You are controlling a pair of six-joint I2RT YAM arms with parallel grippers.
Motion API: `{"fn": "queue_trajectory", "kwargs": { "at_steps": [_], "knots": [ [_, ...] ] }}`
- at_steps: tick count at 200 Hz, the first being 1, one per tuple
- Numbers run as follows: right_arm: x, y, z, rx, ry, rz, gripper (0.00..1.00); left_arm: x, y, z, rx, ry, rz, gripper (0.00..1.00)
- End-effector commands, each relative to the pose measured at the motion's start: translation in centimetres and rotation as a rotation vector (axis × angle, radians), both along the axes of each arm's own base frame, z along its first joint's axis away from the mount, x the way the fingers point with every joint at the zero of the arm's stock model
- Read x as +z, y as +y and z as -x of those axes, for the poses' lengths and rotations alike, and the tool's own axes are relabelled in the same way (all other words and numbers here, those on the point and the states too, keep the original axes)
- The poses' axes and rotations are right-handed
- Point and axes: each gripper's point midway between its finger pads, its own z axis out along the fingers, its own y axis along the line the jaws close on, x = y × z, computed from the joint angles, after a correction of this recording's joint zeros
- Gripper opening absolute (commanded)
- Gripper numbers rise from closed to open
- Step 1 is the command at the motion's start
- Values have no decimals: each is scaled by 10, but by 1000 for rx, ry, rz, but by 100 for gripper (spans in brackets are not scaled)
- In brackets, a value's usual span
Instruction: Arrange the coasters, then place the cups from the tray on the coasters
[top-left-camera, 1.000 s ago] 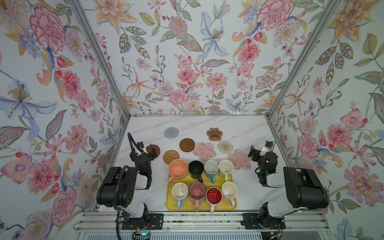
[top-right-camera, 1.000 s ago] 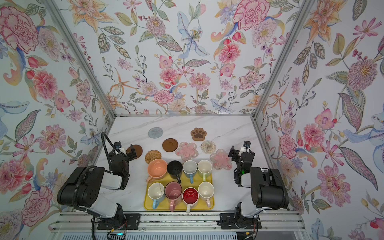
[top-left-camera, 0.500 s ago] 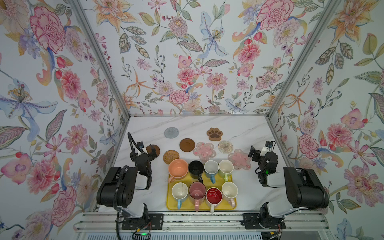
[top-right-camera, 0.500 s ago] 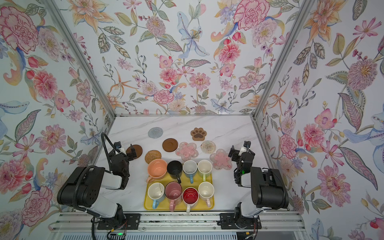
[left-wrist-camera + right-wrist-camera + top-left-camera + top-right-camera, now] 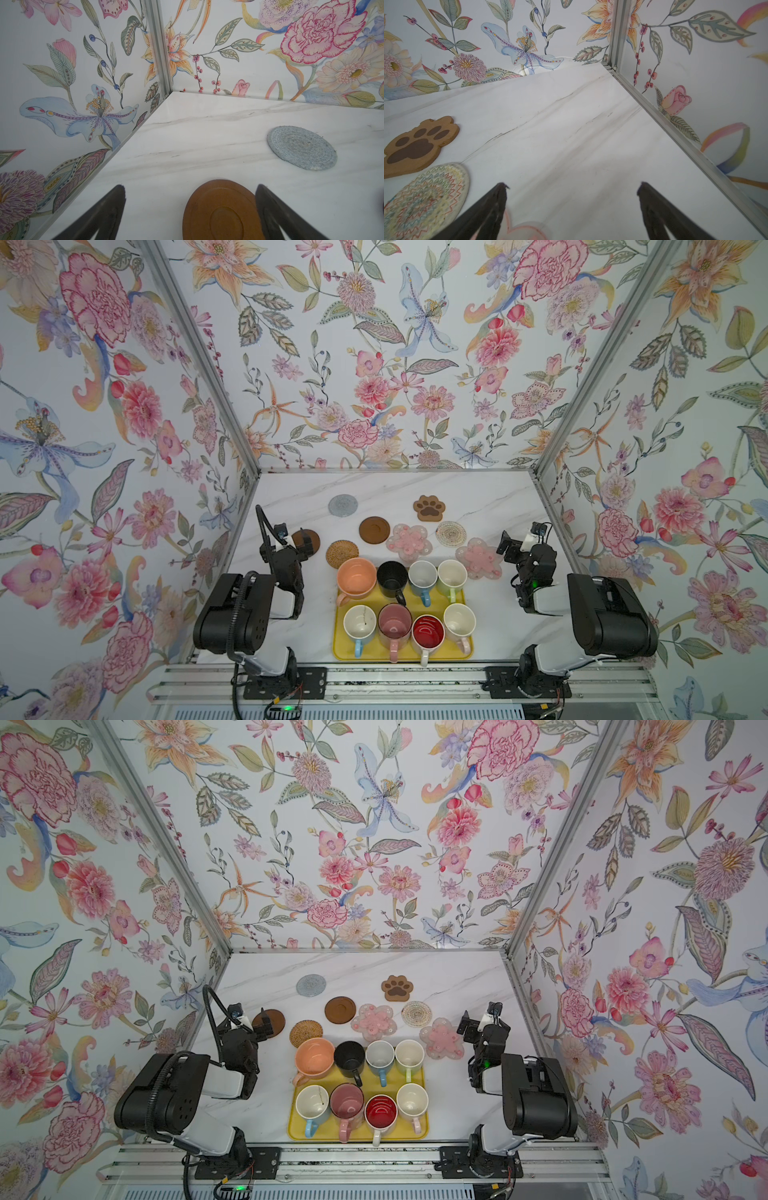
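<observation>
The left gripper [image 5: 190,187] hung spread and empty over a dark brown disc [image 5: 220,209]; other coasters [image 5: 374,529] lay scattered beyond the tray [image 5: 409,654], every cup [image 5: 395,620] on it; the right gripper [image 5: 572,185] gaped empty near a pink flower coaster [image 5: 478,558]; arranging looked barely begun; next, a low pinch on a coaster's edge.

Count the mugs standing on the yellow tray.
8. Back row: peach mug, black mug, blue-handled mug, green-handled mug. Front row: second blue-handled mug, pink mug, red-inside mug, pink-handled mug. None looks hidden.

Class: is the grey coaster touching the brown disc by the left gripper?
Apart: the left wrist view shows bare marble between grey coaster and brown disc.
</observation>
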Motion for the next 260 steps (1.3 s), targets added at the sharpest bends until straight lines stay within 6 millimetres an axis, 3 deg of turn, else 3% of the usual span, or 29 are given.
{"fn": "queue_trajectory", "kwargs": {
  "at_steps": [1,48,66,82,97,109,119,132,146,162,194,230,260],
  "knots": [
    [9,0,11,-27,-68,9,99,3,-12,10,-50,-37,-42,99],
    [13,-6,2,-70,-31,20,99,10,-20,17,-80,-59,-73,99],
    [28,-13,2,-150,29,43,99,38,-18,27,-46,-103,-84,99],
    [61,-19,-5,-202,61,8,99,59,-11,26,22,-62,-13,99],
    [96,-10,-16,-162,18,-60,99,100,-12,18,30,-62,102,99],
    [123,-8,-20,-180,-99,-219,99,131,-10,20,47,-174,220,99],
    [126,-6,-18,-158,-116,-333,99,141,-8,28,59,-236,350,99],
    [130,0,-26,-52,-154,-395,99,150,-10,36,23,-304,369,99],
    [127,4,-43,-30,-75,-440,99,147,-13,33,0,-284,349,99],
    [117,25,-64,7,89,-403,99,138,-12,24,34,-171,350,99],
    [98,97,-94,154,380,-187,99,127,-16,13,36,-51,333,98],
    [49,171,-105,299,616,3,99,121,-22,12,6,-33,362,98],
    [19,211,-107,385,718,94,99,120,-20,15,18,-21,354,99]
  ]
}}
